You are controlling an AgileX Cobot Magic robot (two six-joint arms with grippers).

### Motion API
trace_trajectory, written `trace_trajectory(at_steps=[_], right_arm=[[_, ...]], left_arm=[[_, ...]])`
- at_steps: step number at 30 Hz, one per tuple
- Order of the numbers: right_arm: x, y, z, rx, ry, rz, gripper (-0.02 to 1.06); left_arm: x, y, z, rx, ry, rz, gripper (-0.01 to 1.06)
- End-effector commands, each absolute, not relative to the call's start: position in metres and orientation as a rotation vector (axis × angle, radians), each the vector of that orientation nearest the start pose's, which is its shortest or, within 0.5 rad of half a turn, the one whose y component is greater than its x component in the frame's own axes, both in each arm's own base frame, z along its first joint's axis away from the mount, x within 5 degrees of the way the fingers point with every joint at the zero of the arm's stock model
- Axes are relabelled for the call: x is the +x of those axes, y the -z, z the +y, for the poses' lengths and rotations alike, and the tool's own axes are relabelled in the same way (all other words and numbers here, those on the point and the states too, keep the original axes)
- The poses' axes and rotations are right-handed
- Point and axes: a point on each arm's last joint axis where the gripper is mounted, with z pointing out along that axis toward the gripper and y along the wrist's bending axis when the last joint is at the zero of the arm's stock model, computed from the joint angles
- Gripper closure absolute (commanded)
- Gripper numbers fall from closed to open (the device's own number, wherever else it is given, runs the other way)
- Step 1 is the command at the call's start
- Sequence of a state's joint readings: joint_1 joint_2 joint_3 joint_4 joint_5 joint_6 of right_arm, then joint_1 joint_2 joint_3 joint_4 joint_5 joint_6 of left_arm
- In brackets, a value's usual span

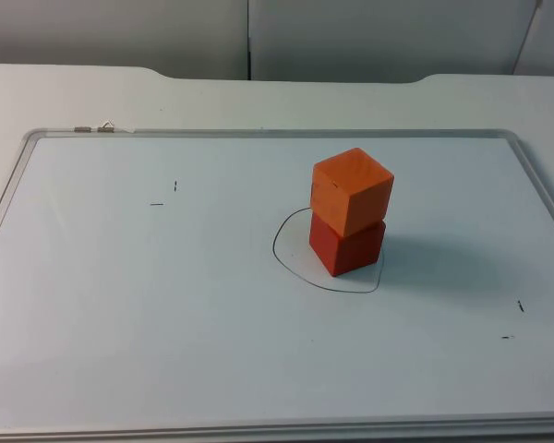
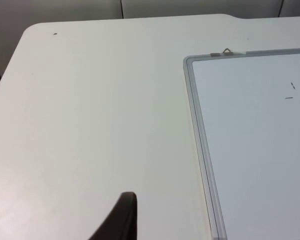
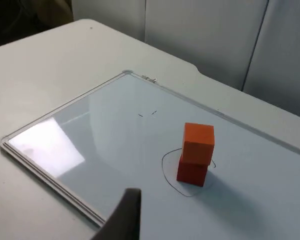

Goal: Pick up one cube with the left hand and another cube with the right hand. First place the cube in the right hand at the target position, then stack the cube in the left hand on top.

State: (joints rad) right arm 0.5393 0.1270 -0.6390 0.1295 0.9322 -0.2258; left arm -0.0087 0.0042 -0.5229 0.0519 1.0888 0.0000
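The left gripper is held above the bare white worktop, just beside the whiteboard's grey frame; whether its jaws are open or closed cannot be told. The right gripper is held near the whiteboard's edge, well apart from the cubes, and the state of its jaws cannot be told either. On the whiteboard, a red cube is set inside a hand-drawn outline. An orange cube is stacked on top of it, turned slightly against the lower one. Small pen marks are scattered on the whiteboard. A grey partition wall is seen behind the worktop.
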Motion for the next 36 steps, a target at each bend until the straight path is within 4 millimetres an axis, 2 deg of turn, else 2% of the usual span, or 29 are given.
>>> trace_trajectory(at_steps=[1,10,36], right_arm=[[-0.017,-0.313,0.001,-0.674,-0.398,1.782,0.08],[-0.013,-0.283,0.0,-0.666,-0.371,1.961,0.08],[-0.008,-0.279,0.0,-0.618,-0.371,1.975,0.08]], left_arm=[[-0.007,-0.28,0.004,-0.003,-0.053,2.048,0.0],[-0.007,-0.28,0.004,-0.005,-0.057,2.048,0.0],[-0.007,-0.28,0.005,-0.005,-0.064,2.047,0.0]])
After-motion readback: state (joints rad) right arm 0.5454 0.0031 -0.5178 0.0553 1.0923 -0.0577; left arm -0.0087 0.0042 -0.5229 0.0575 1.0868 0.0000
